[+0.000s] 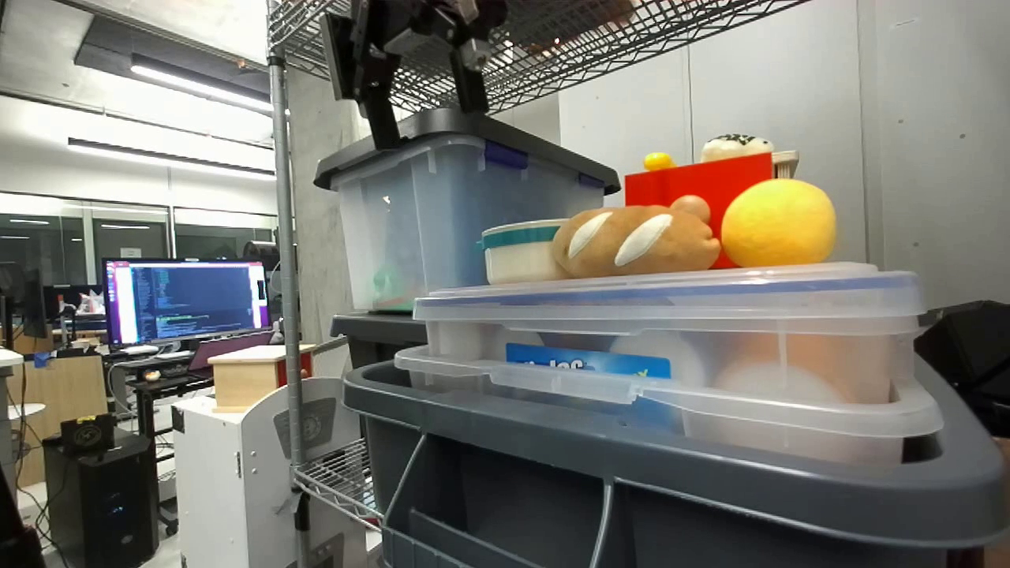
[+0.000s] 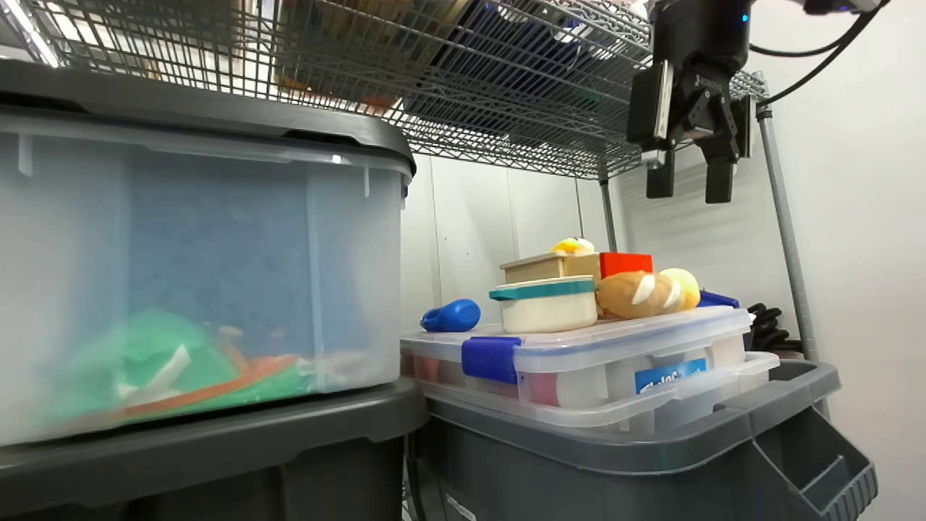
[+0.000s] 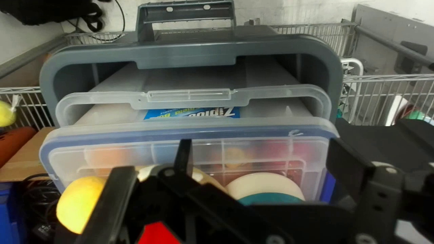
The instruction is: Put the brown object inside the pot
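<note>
Exterior view — gripper (image 2: 689,187) hangs high, jaws parted — brown toy bread (image 2: 635,298) rests beside the pot (image 2: 550,312)

Counted on the clear lid (image 2: 622,349): near the edge bearing one blue latch (image 2: 492,359), one cream pot (image 2: 548,312); next, one brown bread toy (image 1: 604,254); toward the opposite edge, one yellow ball (image 1: 779,222); near a corner, one blue object (image 2: 453,316). Also one red block (image 1: 686,181), one gripper (image 2: 689,189) and its two fingers (image 2: 719,182).

In an exterior view, a clear plastic bin lid (image 2: 615,344) carries a squat cream teal-banded pot (image 2: 548,311), tan toy bread (image 2: 628,297) at its three o'clock, round yellow ball (image 2: 684,284) beyond, red block (image 2: 625,263) at two, rounded blue object (image 2: 451,316) at nine
</note>
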